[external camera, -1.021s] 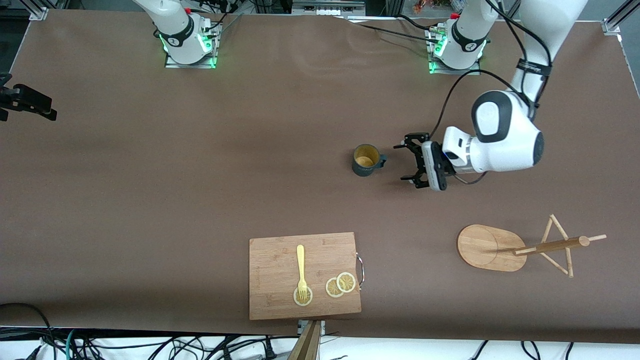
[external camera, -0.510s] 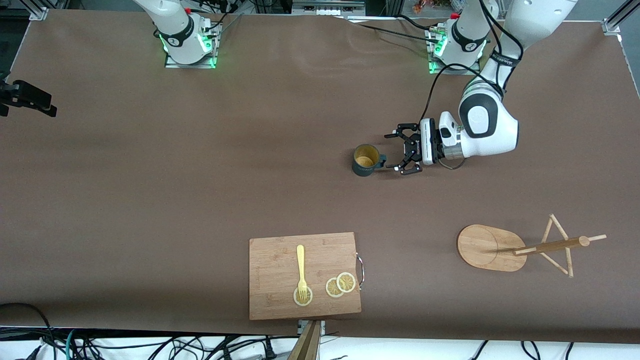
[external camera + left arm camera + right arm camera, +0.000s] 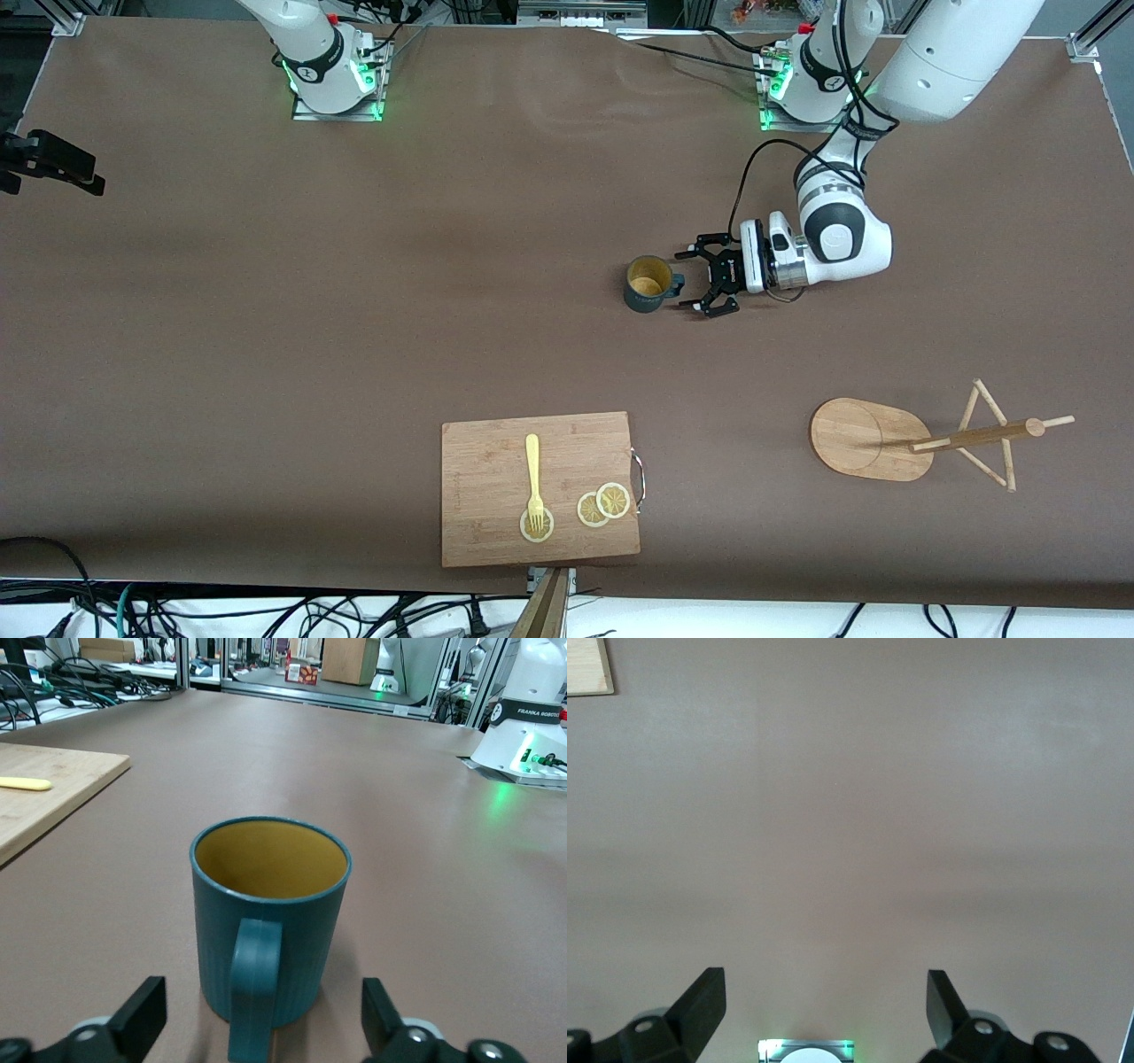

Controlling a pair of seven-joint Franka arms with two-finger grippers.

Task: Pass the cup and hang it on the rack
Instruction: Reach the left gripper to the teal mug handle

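The teal-blue cup (image 3: 647, 283) with a yellow inside stands upright on the brown table, its handle (image 3: 678, 284) turned toward my left gripper (image 3: 694, 283). That gripper is open, low at the table, its fingertips at either side of the handle without touching. In the left wrist view the cup (image 3: 301, 921) fills the middle, between the open fingers (image 3: 146, 1014). The wooden rack (image 3: 864, 439) is nearer the front camera, at the left arm's end. My right gripper (image 3: 824, 997) is open and empty, high over bare table.
A wooden cutting board (image 3: 487, 523) with a yellow fork (image 3: 532, 465) and lemon slices (image 3: 602, 505) lies at the table's front edge. Its corner shows in the left wrist view (image 3: 44, 788). A black part (image 3: 49, 164) shows at the right arm's end.
My left gripper has come down and moved toward the cup, from beside it to fingertips flanking the handle. The cup has not moved.
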